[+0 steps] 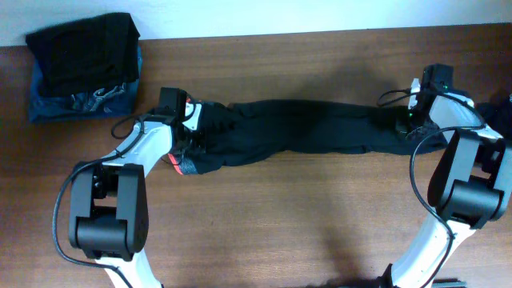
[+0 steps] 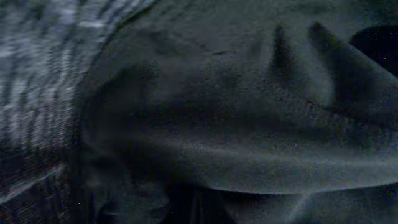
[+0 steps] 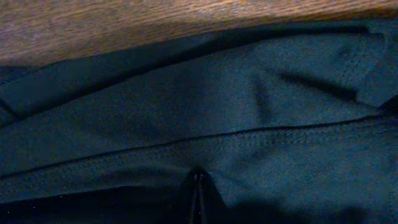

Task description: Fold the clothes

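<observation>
A folded stack [image 1: 84,68], apparently 2 garments, is set at the far left of the table [image 1: 320,232]. The long black piece [image 1: 312,128] is stretched flat, not yet folded, each end clamped by the closed left gripper [image 1: 188,120] and right gripper [image 1: 410,120].

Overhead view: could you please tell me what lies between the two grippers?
The black garment stretches across the table from left gripper to right gripper; nothing else lies between, seen overhead.

Three garments by my count: one long black piece [image 1: 320,128] mid-frame, a black one [image 1: 84,48] stacked on a blue one [image 1: 84,106] upper left. Plus a left arm [image 1: 112,204] and a right arm [image 1: 464,180].
</observation>
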Tool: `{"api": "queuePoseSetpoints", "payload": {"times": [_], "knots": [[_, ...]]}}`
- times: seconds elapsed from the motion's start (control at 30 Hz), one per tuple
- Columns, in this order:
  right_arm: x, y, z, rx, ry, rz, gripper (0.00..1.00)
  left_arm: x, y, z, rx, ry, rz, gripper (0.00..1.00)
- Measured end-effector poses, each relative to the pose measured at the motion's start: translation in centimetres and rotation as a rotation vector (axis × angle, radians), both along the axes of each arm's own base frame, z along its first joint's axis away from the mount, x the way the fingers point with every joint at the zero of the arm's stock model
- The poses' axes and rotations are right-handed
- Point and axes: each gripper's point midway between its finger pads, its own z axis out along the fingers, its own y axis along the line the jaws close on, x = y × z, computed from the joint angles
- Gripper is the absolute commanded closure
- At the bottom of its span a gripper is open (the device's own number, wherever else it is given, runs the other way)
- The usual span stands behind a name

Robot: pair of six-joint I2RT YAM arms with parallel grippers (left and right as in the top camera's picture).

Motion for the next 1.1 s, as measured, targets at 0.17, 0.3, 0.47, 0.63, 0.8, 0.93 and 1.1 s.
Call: {"api": "queuePoseSetpoints", "payload": {"times": [0.17,0.3,0.47,0.63,0.8,0.93,1.1], "knots": [[-0.2,-1.3,0.0,-0.031,-0.001,-0.057,0.96,0.4,1.1,0.0,0.035,-0.006,0.031,0.99],[-0.5,-2.7,0.0,-0.037,-0.012,-0.119,0.96,0.7,3.0,0.0,0.039,-0.005,0.075,0.99],[-0.5,-3.0,0.0,-0.043,-0.016,-0.133,0.96,0.8,4.6,0.0,0.038,0.002,0.114,0.98],[-0.4,-3.1,0.0,-0.047,-0.019,-0.134,0.95,0.8,4.8,0.0,0.028,0.005,0.125,0.71],[-0.4,-3.1,0.1,-0.051,-0.022,-0.139,0.92,0.9,5.8,0.1,0.055,0.004,0.15,0.7],[-0.4,-3.3,0.1,-0.049,-0.028,-0.185,0.89,0.3,6.4,0.1,0.078,0.042,0.161,0.71],[-0.6,-3.5,0.1,-0.051,-0.03,-0.218,0.65,-0.7,7.2,0.9,0.113,0.099,0.171,0.7]]}}
